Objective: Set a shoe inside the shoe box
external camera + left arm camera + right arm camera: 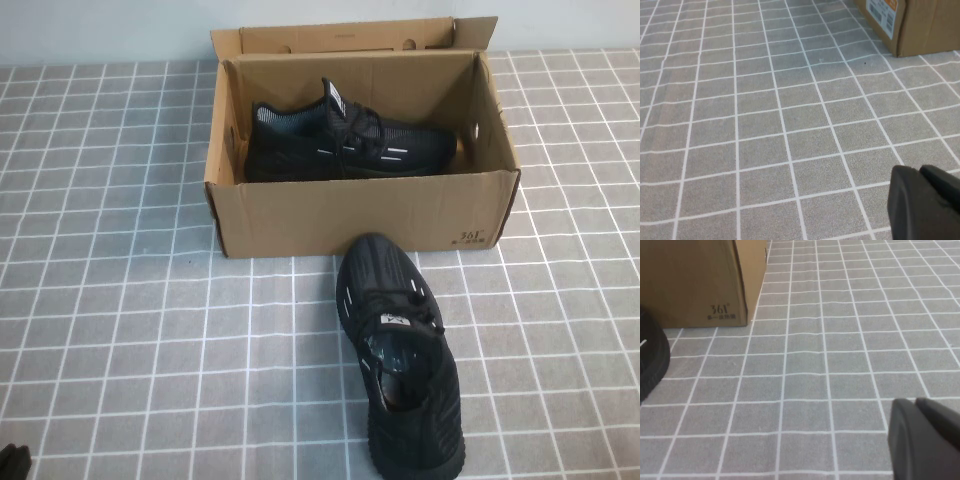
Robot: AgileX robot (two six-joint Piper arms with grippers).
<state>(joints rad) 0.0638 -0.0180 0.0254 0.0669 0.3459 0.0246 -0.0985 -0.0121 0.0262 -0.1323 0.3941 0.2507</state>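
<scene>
The brown cardboard shoe box stands open at the back middle of the table, lid flap up behind it. One black knit sneaker lies inside it on its sole, toe to the right. The matching shoe lies on the table in front of the box, toe pointing at the box wall. My left gripper is shut and empty, low over the tiles left of the box; its tip shows at the high view's bottom left corner. My right gripper is shut and empty over the tiles right of the box, out of the high view.
The table is covered by a grey cloth with a white grid. The edge of the loose shoe's sole shows in the right wrist view beside the box corner with the "361" print.
</scene>
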